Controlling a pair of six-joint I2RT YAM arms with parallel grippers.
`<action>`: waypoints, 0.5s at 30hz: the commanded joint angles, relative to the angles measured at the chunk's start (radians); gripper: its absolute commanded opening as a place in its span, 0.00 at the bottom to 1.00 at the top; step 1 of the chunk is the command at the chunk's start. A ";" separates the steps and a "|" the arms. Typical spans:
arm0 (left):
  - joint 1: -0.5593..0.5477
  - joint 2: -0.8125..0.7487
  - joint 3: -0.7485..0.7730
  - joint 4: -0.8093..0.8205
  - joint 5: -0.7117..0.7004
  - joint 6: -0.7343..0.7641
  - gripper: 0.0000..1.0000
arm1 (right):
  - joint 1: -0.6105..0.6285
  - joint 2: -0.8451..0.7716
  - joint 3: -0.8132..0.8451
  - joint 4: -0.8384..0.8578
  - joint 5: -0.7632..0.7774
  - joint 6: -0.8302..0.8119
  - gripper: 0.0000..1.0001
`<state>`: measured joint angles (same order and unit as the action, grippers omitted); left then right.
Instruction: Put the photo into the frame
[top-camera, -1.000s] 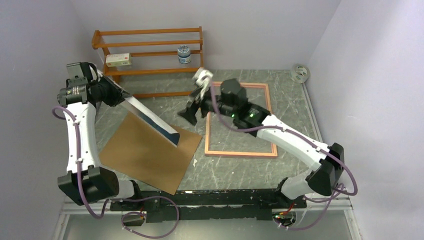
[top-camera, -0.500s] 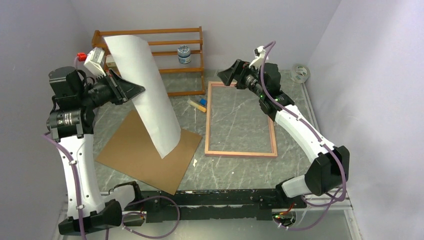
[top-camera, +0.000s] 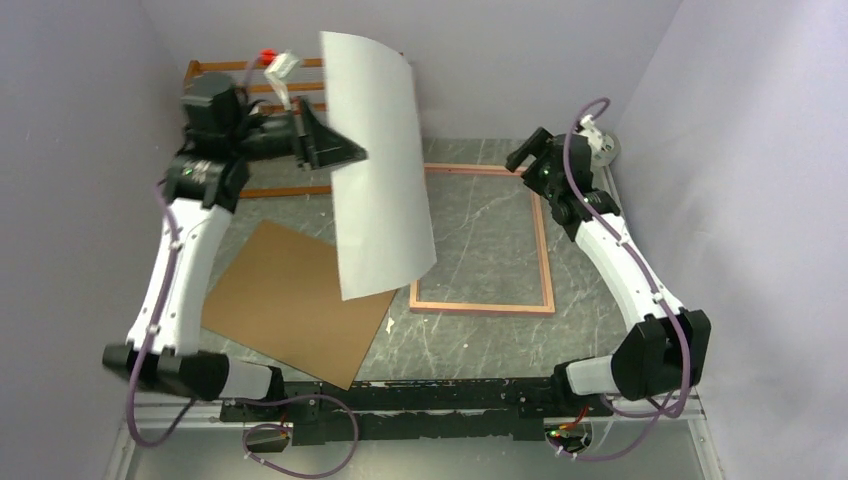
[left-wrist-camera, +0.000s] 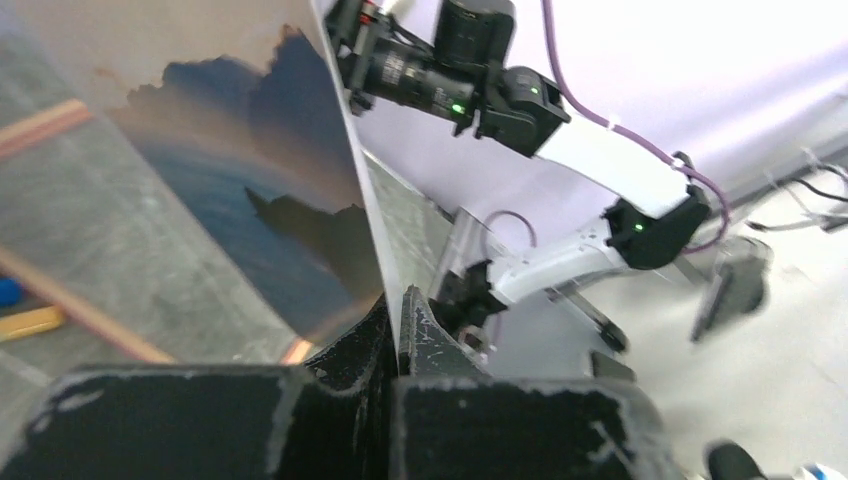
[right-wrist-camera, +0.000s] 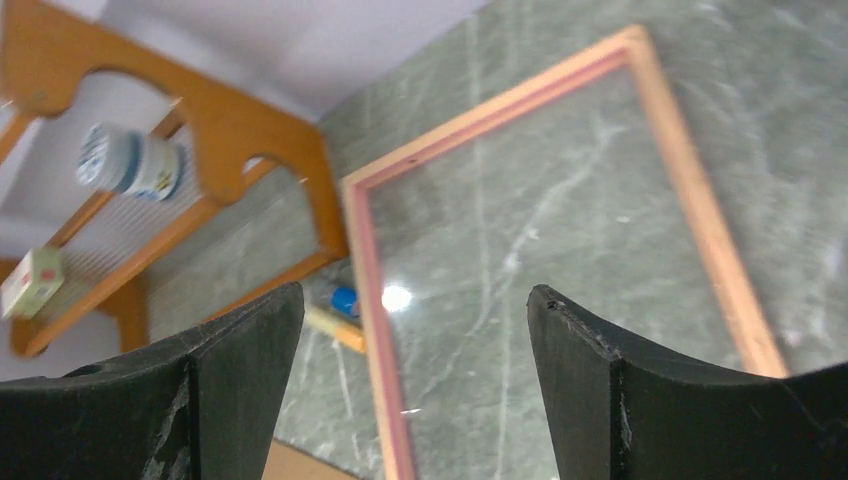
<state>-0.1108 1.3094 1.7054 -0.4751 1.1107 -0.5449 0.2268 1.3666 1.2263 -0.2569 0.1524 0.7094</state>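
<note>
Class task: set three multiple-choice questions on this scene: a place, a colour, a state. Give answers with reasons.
1. The frame is: A held in the air; B flat on the table; C standing upright.
2. Toward the top camera the photo shows: A blue; B brown; C white.
3. The right end effector is: A open and empty; B shut on the frame; C shut on the photo.
Answers: B, its border rests on the table; C, the blank back shows; A, its fingers stand apart, nothing between.
</note>
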 joint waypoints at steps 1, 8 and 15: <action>-0.172 0.158 0.128 0.027 -0.007 -0.002 0.03 | -0.078 -0.092 -0.062 -0.081 0.076 0.062 0.85; -0.324 0.374 0.217 0.227 0.023 -0.170 0.03 | -0.161 -0.213 -0.171 -0.119 0.131 0.055 0.85; -0.330 0.565 0.285 0.172 -0.107 -0.248 0.03 | -0.223 -0.303 -0.248 -0.150 0.164 0.055 0.85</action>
<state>-0.4488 1.7950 1.8889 -0.2783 1.0950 -0.7528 0.0280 1.1118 1.0065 -0.3912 0.2703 0.7574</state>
